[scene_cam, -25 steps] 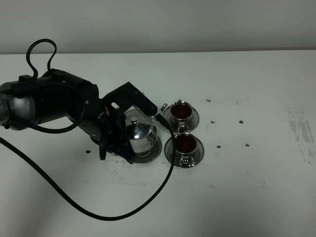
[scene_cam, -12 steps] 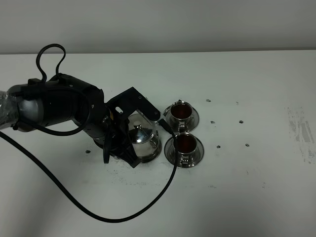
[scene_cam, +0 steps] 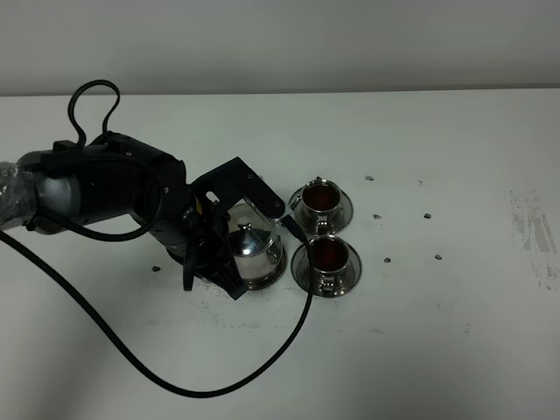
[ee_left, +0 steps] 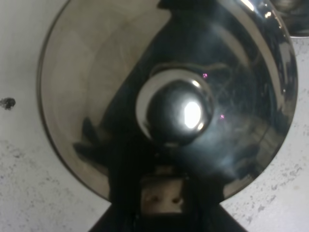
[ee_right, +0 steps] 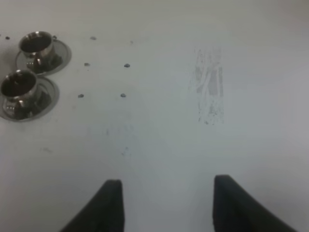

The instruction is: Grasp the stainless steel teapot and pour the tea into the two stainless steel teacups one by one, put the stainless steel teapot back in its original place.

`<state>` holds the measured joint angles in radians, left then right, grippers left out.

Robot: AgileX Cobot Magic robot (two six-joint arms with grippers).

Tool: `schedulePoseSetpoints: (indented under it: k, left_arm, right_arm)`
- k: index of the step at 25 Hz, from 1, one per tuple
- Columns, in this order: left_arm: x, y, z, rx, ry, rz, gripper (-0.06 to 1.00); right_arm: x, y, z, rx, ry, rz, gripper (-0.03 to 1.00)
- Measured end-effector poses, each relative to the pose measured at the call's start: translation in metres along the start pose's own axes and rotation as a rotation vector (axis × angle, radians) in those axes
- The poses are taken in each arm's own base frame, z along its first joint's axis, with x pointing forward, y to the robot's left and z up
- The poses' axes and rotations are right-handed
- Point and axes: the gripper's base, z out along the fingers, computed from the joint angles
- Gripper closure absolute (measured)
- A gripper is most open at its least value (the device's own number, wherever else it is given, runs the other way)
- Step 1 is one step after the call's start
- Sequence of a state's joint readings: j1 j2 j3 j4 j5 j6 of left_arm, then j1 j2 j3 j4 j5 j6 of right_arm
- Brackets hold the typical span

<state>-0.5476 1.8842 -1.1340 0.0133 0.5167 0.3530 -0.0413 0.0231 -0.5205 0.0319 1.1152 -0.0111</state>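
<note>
The stainless steel teapot (scene_cam: 252, 248) stands upright on its round steel saucer (scene_cam: 279, 265), left of the two teacups. My left gripper (scene_cam: 229, 238) is shut on the teapot's handle, and its dark arm covers the pot's left side. The left wrist view looks straight down on the domed lid and knob (ee_left: 176, 111), with the handle mount (ee_left: 161, 195) between the gripper's dark jaws. The two steel teacups, far (scene_cam: 320, 199) and near (scene_cam: 330, 256), sit on their saucers and hold dark tea; they also show in the right wrist view (ee_right: 36, 46) (ee_right: 18, 87). My right gripper (ee_right: 166, 203) is open and empty over bare table.
A thick black cable (scene_cam: 219, 381) loops from the left arm across the white table (scene_cam: 437, 332) in front of the teapot. Small dark marks (scene_cam: 427, 215) dot the table right of the cups, and a scuffed patch (scene_cam: 538, 236) lies at the far right.
The left gripper has lowered the teapot onto its saucer. The cups and right gripper have not moved.
</note>
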Motion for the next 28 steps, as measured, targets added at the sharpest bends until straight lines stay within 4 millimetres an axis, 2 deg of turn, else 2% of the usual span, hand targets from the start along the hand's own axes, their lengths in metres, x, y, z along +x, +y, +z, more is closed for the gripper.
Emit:
schedulePoseSetpoints:
  k: [10,12,16,19,23,28]
  left_arm:
    - [0.000,0.000,0.000,-0.004,0.001,0.031,0.73]
    - [0.000,0.000,0.000,-0.004,0.001,0.037,0.68]
    - [0.000,0.000,0.000,-0.004,0.000,0.038,0.52]
    - [-0.001,0.000,-0.004,-0.007,-0.009,0.038,0.45]
    - [-0.004,0.002,-0.024,-0.018,-0.032,0.038,0.43]
    - [-0.006,0.003,-0.071,-0.044,-0.094,0.036,0.43]
  right_arm:
    - [0.000,0.000,0.000,0.000,0.000,0.000,0.53]
    - [0.000,0.000,0.000,0.000,0.000,0.000,0.53]
    - [0.000,0.000,0.000,0.000,0.000,0.000,0.53]
    - [0.000,0.000,0.000,0.000,0.000,0.000,0.53]
    - [0.000,0.000,0.000,0.000,0.000,0.000,0.53]
    - [0.000,0.000,0.000,0.000,0.000,0.000,0.53]
